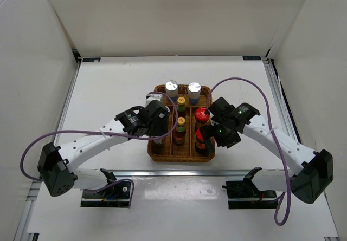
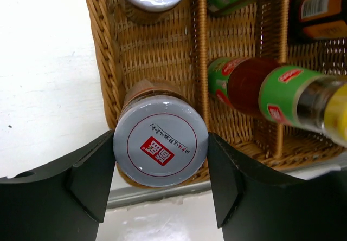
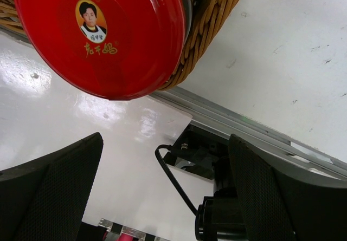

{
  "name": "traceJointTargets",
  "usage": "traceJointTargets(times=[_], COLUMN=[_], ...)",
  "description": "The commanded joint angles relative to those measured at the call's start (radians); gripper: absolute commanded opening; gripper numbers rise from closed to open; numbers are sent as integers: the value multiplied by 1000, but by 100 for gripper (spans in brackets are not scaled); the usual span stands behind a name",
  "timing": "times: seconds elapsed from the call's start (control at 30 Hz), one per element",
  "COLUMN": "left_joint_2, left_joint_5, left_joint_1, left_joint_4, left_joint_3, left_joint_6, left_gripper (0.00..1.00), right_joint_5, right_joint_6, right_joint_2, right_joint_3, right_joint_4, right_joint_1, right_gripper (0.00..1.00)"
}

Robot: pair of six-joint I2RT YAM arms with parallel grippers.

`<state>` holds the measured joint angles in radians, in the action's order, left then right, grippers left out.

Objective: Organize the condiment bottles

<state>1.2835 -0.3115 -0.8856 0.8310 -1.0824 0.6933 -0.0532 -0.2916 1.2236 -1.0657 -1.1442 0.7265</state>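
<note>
The brown wicker tray [image 1: 157, 155] holds the bottles. Two silver-capped bottles [image 1: 172, 88] stand at its back, two yellow-capped ones [image 1: 180, 123] in the middle, two red-capped ones [image 1: 202, 114] on the right. One white-lidded jar [image 1: 155, 96] stands at the back left. My left gripper [image 1: 158, 135] is shut on the other white-lidded jar [image 2: 161, 142], both fingers [image 2: 95, 176] against its lid, in the tray's near-left compartment. My right gripper [image 3: 165, 143] is open and empty, just on the near side of a red cap [image 3: 100, 35].
The tray's near-right corner [image 3: 211, 13] sits just behind the metal table rail [image 3: 244, 127]. A cable and an arm mount [image 3: 217, 160] lie below my right fingers. Purple cables loop over both arms [image 1: 238, 81]. White walls enclose the table.
</note>
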Motion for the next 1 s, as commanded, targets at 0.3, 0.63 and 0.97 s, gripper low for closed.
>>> traceJointTargets(times=[0.3,0.63,0.97], left_joint_2=[203,156,-277], left_joint_5=[-109,-72,-231], left_joint_1=[-19,-19,60], left_joint_4=[-95,-66,-18], left_joint_3=[-62,-94,-57], left_joint_6=[87,57,-4], left_gripper=[13,100,100], right_joint_5=[-14,-5,-3], right_joint_6=[14,5,-6], right_joint_2=[-32,-41,-79], right_joint_3=[3,3,-92], right_joint_4=[15,15,-51], right_joint_1=[-4,-4,-13], right_gripper=[99,99,99])
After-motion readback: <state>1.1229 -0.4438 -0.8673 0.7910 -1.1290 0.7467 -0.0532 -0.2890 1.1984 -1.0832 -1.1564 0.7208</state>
